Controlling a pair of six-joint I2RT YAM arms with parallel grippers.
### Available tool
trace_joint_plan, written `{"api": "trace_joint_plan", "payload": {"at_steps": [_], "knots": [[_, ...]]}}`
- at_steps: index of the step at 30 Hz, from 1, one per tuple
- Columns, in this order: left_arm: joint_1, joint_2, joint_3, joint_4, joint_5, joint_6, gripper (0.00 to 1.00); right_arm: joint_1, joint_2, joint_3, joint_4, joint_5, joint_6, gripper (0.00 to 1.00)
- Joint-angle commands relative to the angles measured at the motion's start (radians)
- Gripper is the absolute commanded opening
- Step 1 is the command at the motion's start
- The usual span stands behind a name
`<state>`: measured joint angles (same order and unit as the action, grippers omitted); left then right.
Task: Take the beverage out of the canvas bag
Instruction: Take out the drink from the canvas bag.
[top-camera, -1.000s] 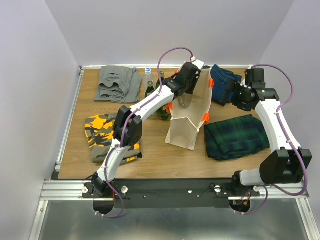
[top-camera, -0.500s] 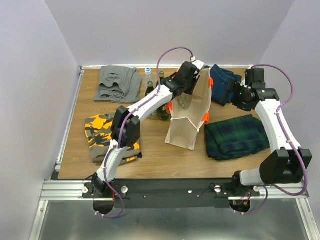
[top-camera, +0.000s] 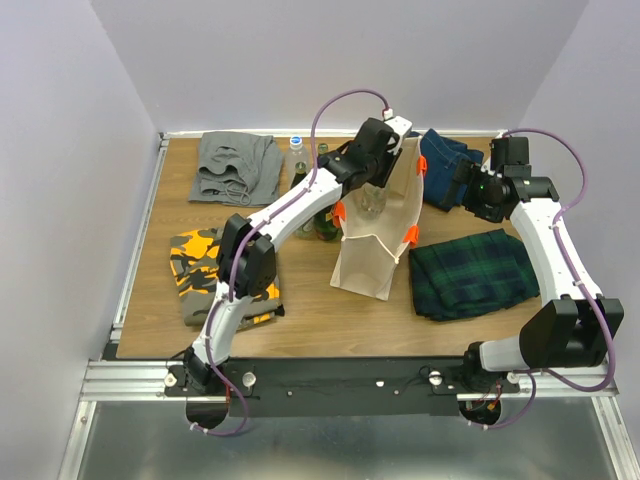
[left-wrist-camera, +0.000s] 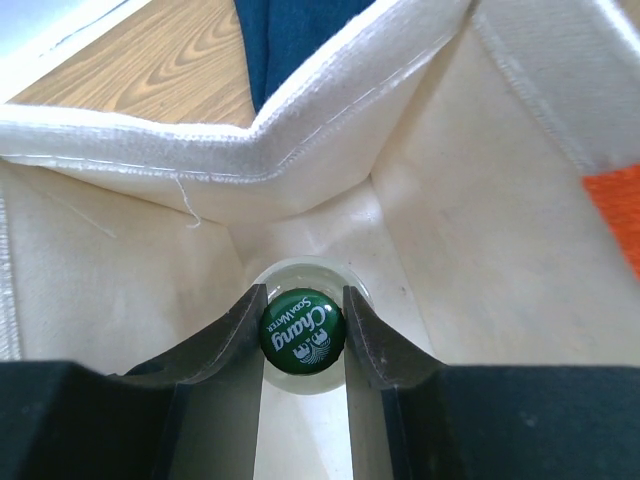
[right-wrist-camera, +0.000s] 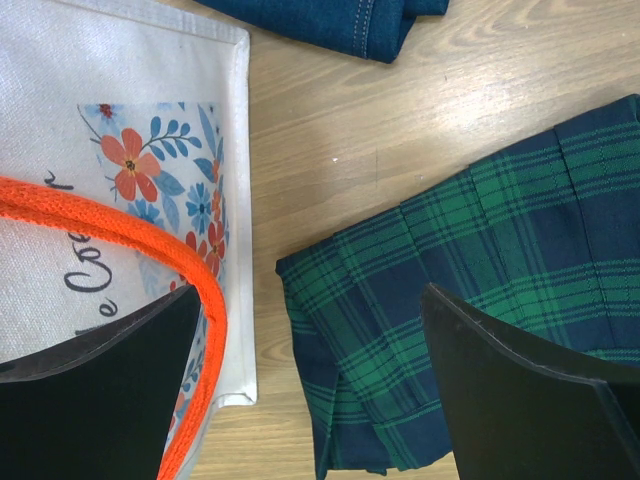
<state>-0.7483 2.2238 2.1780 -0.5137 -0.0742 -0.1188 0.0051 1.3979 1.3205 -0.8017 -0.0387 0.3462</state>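
The canvas bag stands open in the middle of the table, cream with orange handles. Inside it is the beverage, a clear glass bottle with a green cap. My left gripper reaches down into the bag's mouth and is shut on the bottle's neck just under that cap. My right gripper hangs open to the right of the bag, above the table and the edge of a plaid cloth. It holds nothing. The bag's floral side and an orange handle lie just to its left.
Green plaid cloth lies right of the bag and folded jeans behind it. Other bottles stand left of the bag under my left arm. A grey garment and a camouflage one lie at the left.
My left gripper has risen slightly at the bag's mouth, still shut on the bottle. The right arm has not moved.
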Motion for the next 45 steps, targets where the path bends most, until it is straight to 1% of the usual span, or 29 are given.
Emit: {"api": "trace_joint_plan", "payload": {"at_steps": [1,7,19,31,45], "knots": [[-0.006,-0.115,0.029,0.080,0.036,0.024,0.00,-0.002,-0.004,-0.004,0.006,0.020,-0.006,1.00],[-0.010,-0.124,0.035,0.060,0.071,0.030,0.00,-0.001,-0.004,0.000,0.002,0.020,-0.004,1.00],[-0.008,-0.124,0.121,-0.037,0.123,0.022,0.00,-0.001,-0.002,0.011,-0.001,0.010,-0.003,1.00],[-0.010,-0.177,0.144,-0.085,0.238,0.005,0.00,-0.001,-0.010,0.003,-0.001,0.003,0.002,1.00],[-0.010,-0.243,0.158,-0.118,0.263,-0.002,0.00,-0.001,-0.027,-0.017,0.004,0.003,0.002,1.00]]}}
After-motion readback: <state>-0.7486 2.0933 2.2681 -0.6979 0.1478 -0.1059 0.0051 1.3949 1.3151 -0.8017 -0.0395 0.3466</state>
